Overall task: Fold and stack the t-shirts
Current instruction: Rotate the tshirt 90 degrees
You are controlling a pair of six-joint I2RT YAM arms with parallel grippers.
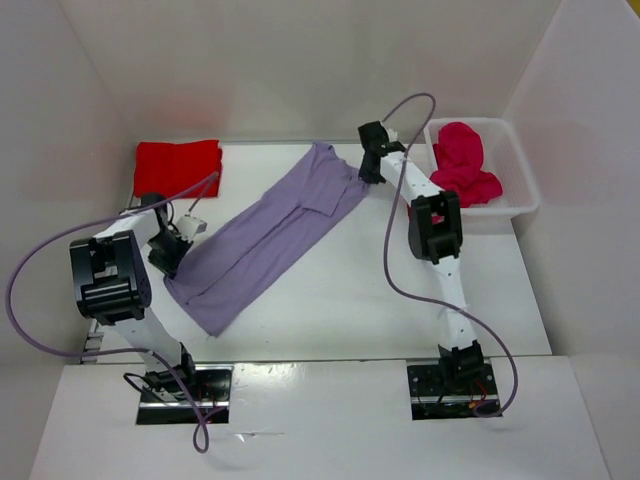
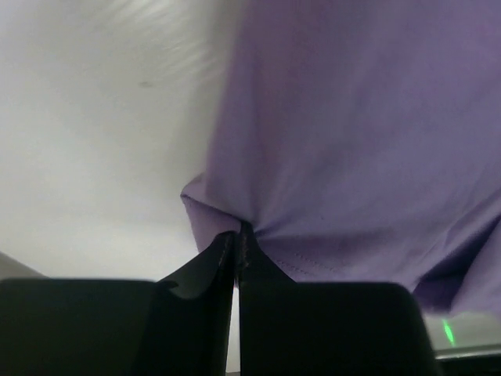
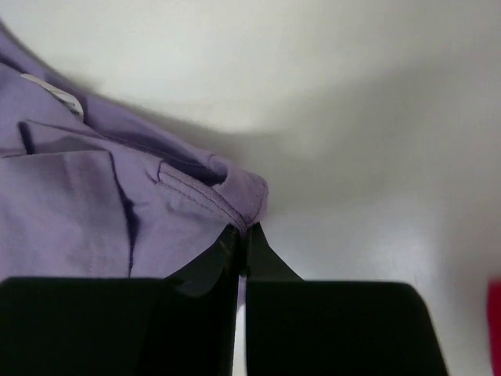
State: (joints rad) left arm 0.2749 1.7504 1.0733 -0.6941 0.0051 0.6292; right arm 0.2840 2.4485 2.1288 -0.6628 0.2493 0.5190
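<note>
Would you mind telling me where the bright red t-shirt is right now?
In the top view the red t-shirt lies folded at the far left corner of the table, beyond the left gripper and left of the lavender t-shirt.

White bin [image 1: 524, 168], white counter [image 1: 340, 290] — plain walls [image 1: 300, 60] around.
The plastic bin sits at the counter's far right corner, beside the right wall — the walls enclose the counter at left, back and right.

The left arm [image 1: 150, 333] and right arm [image 1: 455, 293] have white links and boxy black joints. Behind the matte-black left gripper [image 2: 237, 233] and right gripper [image 3: 239, 231] run thin purple cables [image 1: 386, 265].
</note>
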